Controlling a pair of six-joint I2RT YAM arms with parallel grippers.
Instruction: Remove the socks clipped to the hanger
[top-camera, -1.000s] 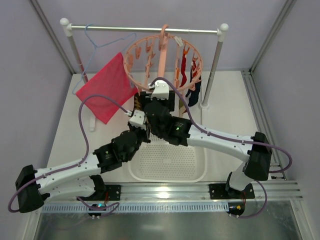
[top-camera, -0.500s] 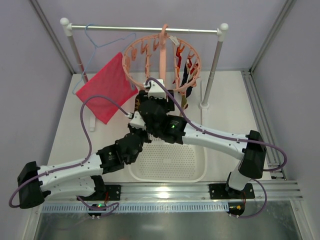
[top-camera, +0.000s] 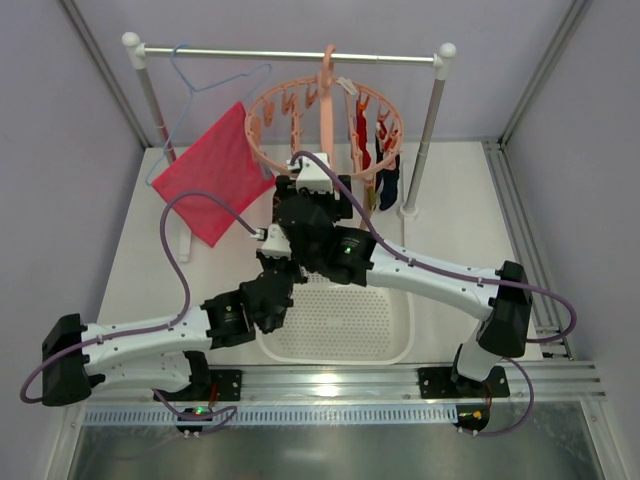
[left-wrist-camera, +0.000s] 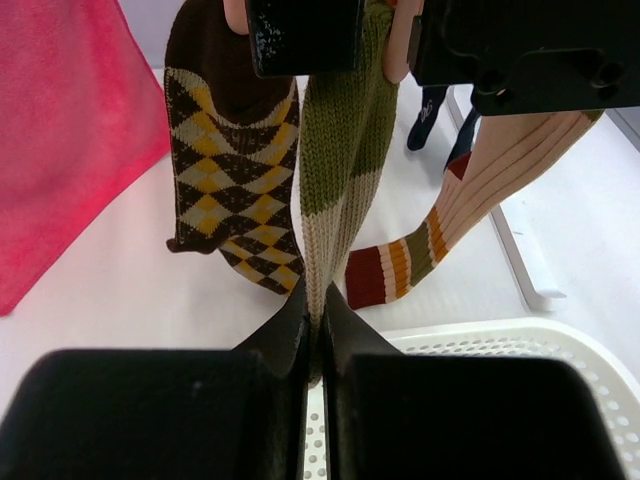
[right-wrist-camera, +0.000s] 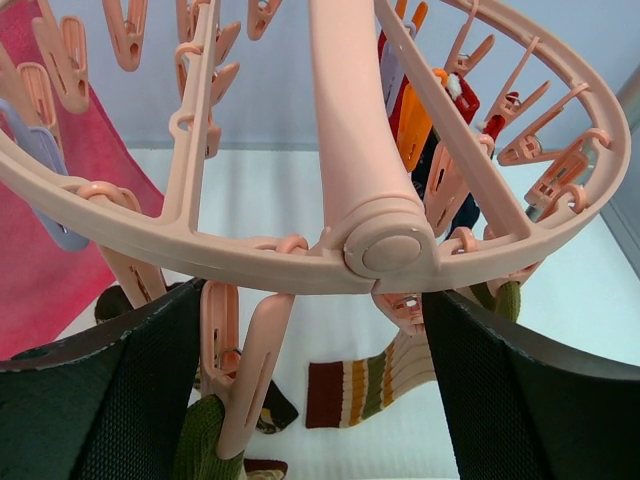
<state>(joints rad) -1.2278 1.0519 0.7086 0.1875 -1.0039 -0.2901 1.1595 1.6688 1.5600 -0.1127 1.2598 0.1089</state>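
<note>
Hanger (right-wrist-camera: 385, 250): hangs by its hook from the rail (top-camera: 250, 55). In the top view the arms hide its near rim.

Socks clipped beneath it:
- argyle sock (left-wrist-camera: 235, 180)
- olive-and-tan sock (left-wrist-camera: 345, 170)
- striped sock (left-wrist-camera: 430, 240)

Their clipped tops are cut off by the right arm's black body. Dark socks (top-camera: 388, 185) hang at the ring's right side, too small to make out.

Left gripper (left-wrist-camera: 322, 318): fingers together, seemingly pinching the olive-and-tan sock's lower edge, just above the white basket (left-wrist-camera: 480, 335).

Right gripper (right-wrist-camera: 310, 300): fingers (right-wrist-camera: 110, 400) wide apart, flanking the hub and a clip; contact unclear.

Pink cloth (top-camera: 215, 175) hangs to the left.
</note>
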